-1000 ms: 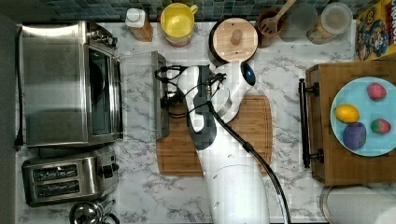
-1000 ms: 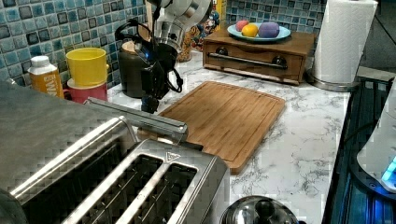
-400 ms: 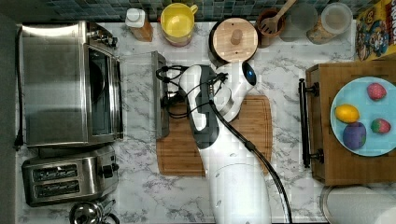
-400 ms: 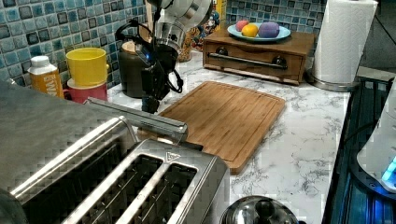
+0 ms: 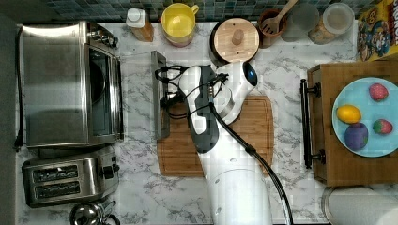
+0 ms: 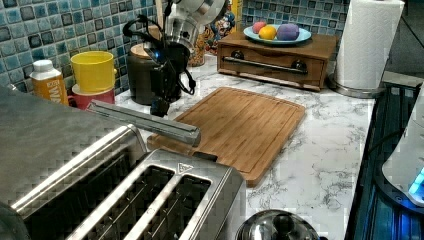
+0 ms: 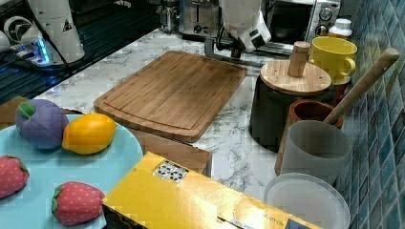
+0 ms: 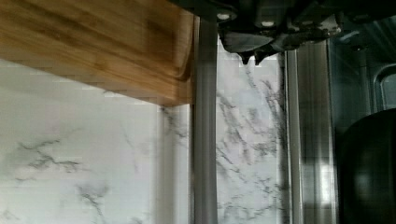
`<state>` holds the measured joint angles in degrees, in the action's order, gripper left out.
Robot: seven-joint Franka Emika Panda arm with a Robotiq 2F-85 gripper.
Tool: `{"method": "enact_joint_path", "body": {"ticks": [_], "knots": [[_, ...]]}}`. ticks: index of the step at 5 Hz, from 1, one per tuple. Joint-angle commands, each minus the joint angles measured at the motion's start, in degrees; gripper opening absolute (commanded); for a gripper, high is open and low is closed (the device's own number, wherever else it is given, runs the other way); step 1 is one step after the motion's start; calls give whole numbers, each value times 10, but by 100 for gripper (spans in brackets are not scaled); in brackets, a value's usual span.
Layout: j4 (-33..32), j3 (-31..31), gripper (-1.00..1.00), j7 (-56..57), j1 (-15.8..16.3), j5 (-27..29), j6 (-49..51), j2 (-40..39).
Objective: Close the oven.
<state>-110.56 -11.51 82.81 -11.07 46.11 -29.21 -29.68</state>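
Hovering gripper (image 5: 165, 101) beside oven (image 5: 70, 84) door handle (image 5: 158, 93) in top view, arm barely shifted since earlier. Left view: door open, flat. Wrist view: handle (image 8: 204, 140) alongside, fingers' spread unclear.

White marble counter (image 5: 291, 70) under oven (image 5: 65, 84), toaster (image 5: 65, 180), cutting board (image 5: 253, 136).
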Motion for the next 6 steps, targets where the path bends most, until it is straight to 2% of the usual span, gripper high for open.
{"method": "enact_joint_path", "body": {"ticks": [1, 2, 3, 4, 5, 6], "knots": [[39, -100, -100, -129, 138, -89, -60, 157], [47, -99, -100, -269, 180, -259, -99, 136], [64, -101, -100, -327, 191, -323, -94, 117], [57, -93, -100, -380, 210, -373, -114, 137], [54, -88, -100, -451, 234, -464, -121, 170], [86, -76, -100, -533, 257, -545, -90, 158]]}}
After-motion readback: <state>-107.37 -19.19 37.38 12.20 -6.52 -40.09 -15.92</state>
